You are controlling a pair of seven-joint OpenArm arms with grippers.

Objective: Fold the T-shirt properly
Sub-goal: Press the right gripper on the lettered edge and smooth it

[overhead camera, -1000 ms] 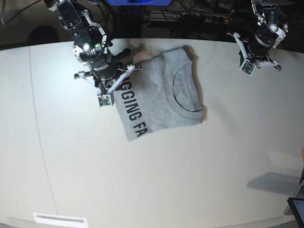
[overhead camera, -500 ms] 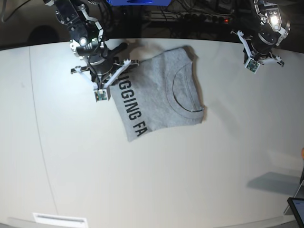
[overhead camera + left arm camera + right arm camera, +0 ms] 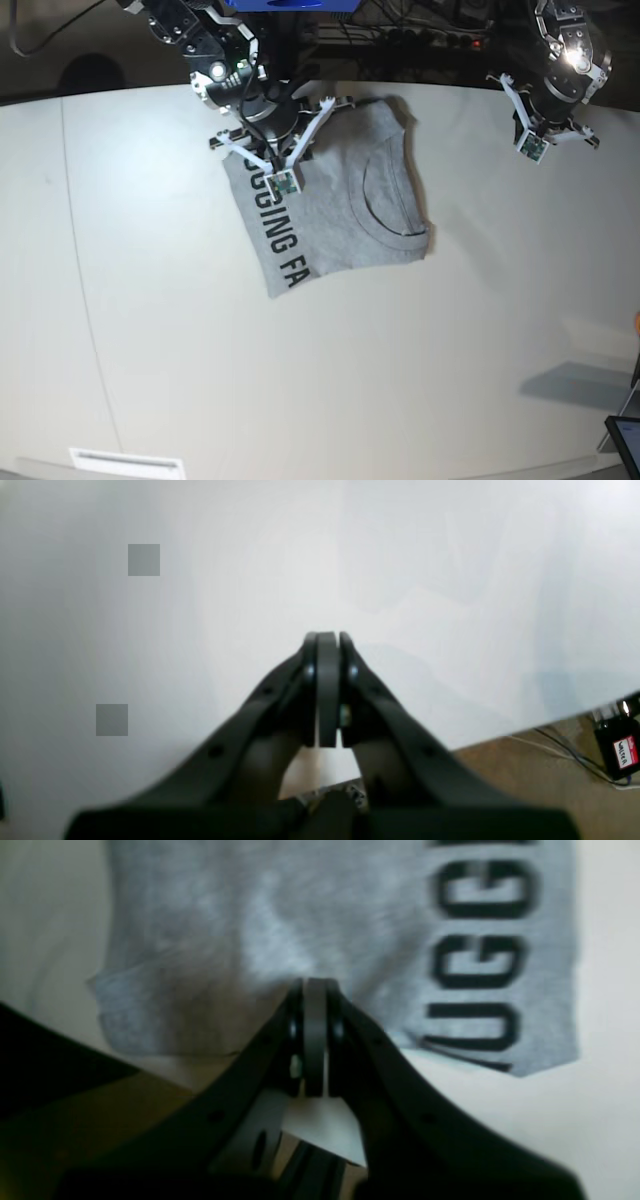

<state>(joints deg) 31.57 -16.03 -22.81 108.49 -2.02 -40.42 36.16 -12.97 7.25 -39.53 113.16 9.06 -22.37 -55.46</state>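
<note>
White table, folded T-shirt beneath clenched right fingers (left fingers clenched, well apart).

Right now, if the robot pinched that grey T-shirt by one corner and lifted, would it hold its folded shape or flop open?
Probably flop: the T-shirt is thin knit lying flat in loose layers, nothing pinning the fold. It looks light, so it should lift easily. Pushed, it would likely bunch on the table rather than slide whole.
</note>
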